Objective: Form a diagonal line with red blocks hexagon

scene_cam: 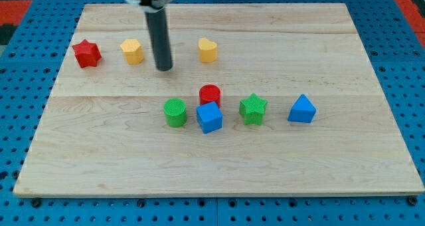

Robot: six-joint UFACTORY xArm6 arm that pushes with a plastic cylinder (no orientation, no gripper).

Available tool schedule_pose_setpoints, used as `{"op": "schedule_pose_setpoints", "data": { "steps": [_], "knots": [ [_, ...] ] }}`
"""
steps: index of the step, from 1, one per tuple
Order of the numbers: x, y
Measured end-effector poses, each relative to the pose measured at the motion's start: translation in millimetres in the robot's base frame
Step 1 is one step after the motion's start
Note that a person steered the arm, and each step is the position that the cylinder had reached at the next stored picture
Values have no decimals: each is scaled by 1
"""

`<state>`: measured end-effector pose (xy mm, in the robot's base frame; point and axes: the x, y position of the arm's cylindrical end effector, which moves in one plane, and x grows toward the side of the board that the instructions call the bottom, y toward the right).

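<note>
A red star block point(86, 53) lies at the view's upper left. A red cylinder block point(210, 94) sits near the middle, touching a blue cube point(209, 117) just below it. My tip point(163, 68) stands on the board between a yellow hexagon block point(133, 51) on its left and a yellow heart-like block point(208, 50) on its right, touching neither. The tip is up and left of the red cylinder and well right of the red star.
A green cylinder point(175, 112) lies left of the blue cube. A green star point(253, 108) and a blue triangular block point(302, 110) lie to its right. The wooden board point(219, 166) rests on a blue pegboard surface point(412, 86).
</note>
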<state>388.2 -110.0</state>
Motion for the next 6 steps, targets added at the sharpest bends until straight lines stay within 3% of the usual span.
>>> {"op": "schedule_pose_setpoints", "data": {
  "steps": [2, 3, 4, 5, 6],
  "knots": [
    [-32, -165],
    [-30, -106],
    [-31, -195],
    [-35, -195],
    [-157, -192]
  ]
}}
